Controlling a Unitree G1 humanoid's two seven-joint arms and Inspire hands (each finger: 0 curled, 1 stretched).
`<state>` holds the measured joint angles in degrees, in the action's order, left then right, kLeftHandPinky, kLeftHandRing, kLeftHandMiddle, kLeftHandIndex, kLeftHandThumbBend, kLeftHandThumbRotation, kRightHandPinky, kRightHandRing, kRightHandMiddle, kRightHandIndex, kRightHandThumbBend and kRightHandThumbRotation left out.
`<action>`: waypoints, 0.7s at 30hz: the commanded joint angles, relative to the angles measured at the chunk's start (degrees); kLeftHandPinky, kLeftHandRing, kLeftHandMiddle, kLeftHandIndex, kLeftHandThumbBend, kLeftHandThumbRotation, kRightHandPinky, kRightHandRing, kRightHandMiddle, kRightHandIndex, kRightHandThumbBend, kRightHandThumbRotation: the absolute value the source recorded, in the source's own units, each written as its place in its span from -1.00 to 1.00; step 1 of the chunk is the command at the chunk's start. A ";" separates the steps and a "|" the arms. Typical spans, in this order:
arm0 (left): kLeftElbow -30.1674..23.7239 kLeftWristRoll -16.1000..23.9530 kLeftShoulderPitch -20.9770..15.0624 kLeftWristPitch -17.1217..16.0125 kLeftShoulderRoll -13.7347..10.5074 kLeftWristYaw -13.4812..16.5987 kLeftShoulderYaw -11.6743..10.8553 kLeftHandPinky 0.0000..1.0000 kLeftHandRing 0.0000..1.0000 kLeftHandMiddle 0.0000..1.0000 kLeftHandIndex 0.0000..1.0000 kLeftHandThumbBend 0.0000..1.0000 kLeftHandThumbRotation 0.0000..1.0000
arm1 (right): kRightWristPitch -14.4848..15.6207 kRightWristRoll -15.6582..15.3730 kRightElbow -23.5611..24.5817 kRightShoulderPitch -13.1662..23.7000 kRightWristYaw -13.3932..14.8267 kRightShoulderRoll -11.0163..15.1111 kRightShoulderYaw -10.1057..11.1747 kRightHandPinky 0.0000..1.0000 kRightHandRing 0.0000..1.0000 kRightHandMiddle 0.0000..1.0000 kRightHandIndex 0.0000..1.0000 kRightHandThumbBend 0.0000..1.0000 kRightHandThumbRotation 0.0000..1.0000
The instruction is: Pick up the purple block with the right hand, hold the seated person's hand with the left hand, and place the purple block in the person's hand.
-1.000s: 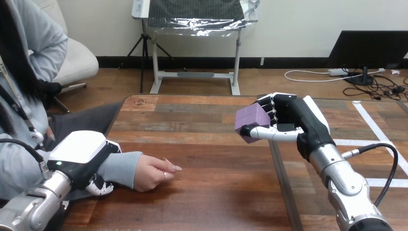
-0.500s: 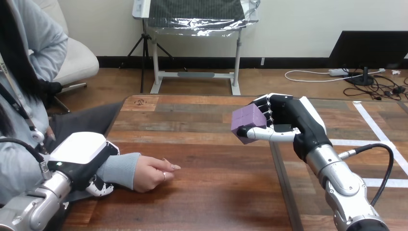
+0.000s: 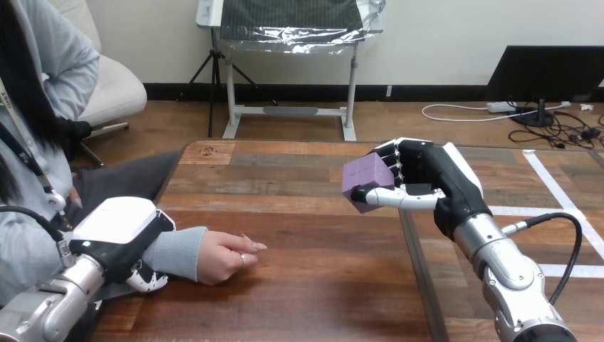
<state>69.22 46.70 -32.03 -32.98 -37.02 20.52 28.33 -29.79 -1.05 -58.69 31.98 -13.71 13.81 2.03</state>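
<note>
- The wooden bench (image 3: 313,292) is viewed from its near edge. A dark seam (image 3: 420,278) is seen running from near edge to far edge, right of the middle. White tape strips (image 3: 577,271) are laid on the part right of the seam.
- Task item: the purple block (image 3: 365,181) is gripped in the right hand (image 3: 427,182). It is raised off the bench top, over the middle of the bench. It sits just left of the seam and closer to the far edge than to the near one.
- The right hand is closed round the block. The thumb (image 3: 377,194) is laid along the block's lower near side. The fingers (image 3: 397,162) are curled against its right side, and the palm is turned toward the left edge.
- The silver forearm (image 3: 513,285) is angled up from the near right corner.
- The person's hand (image 3: 224,256) is rested on the bench close to the left edge, in the near half. It is loosely curled, with fingertips pointed toward the right edge.
- The left hand (image 3: 117,228) is set over the person's grey-sleeved wrist (image 3: 174,249) by the near left corner, white shell uppermost. Its fingertips (image 3: 146,279) are seen curled in under the sleeve, so the wrist is clasped.
- The block and the person's hand are well apart, with bare wood between them.
</note>
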 commanded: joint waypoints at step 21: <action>-1.18 -1.40 -1.11 -3.87 -0.02 2.27 -0.31 -0.57 -0.45 -0.32 -0.33 0.87 -1.00 | -0.26 -0.72 3.37 2.12 1.11 -0.38 -0.05 -0.12 -0.03 0.04 -0.02 0.56 -1.00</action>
<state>69.58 46.37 -31.93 -36.07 -37.15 22.18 28.32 -29.29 -1.44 -58.60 31.89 -13.54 13.75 2.14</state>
